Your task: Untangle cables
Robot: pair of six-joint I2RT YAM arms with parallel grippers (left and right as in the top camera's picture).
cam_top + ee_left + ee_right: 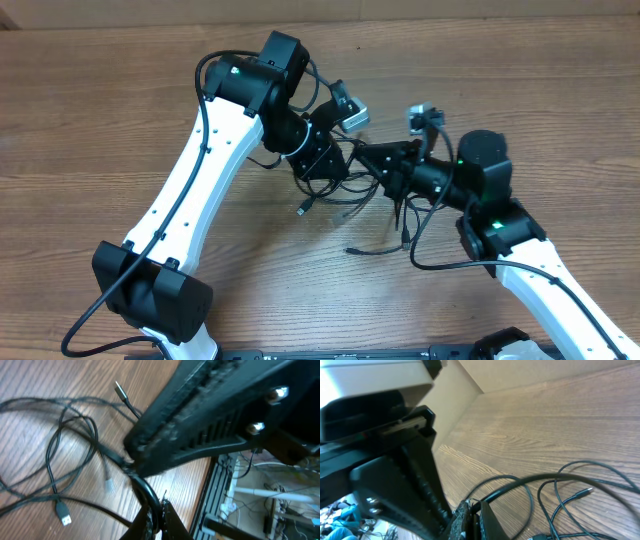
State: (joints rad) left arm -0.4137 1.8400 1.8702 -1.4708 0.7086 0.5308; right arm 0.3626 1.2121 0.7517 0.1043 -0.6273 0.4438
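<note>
Several thin black cables (345,200) lie in a loose tangle on the wooden table (120,100), between and just in front of the two arms. My left gripper (345,165) and right gripper (378,165) meet tip to tip above the tangle. In the left wrist view the left gripper (156,507) is shut on a black cable (145,490) that curves up out of its jaws. The right gripper (200,425) fills the frame just beyond. In the right wrist view the right gripper (474,506) is shut on a black cable (540,480) that arcs away to the right.
Loose plug ends lie around the tangle: a USB plug (64,512), a pale-tipped plug (108,480), and further plugs (301,210) (405,238). The table's near edge (210,485) runs some distance from the grippers, with a rail and clutter beyond it.
</note>
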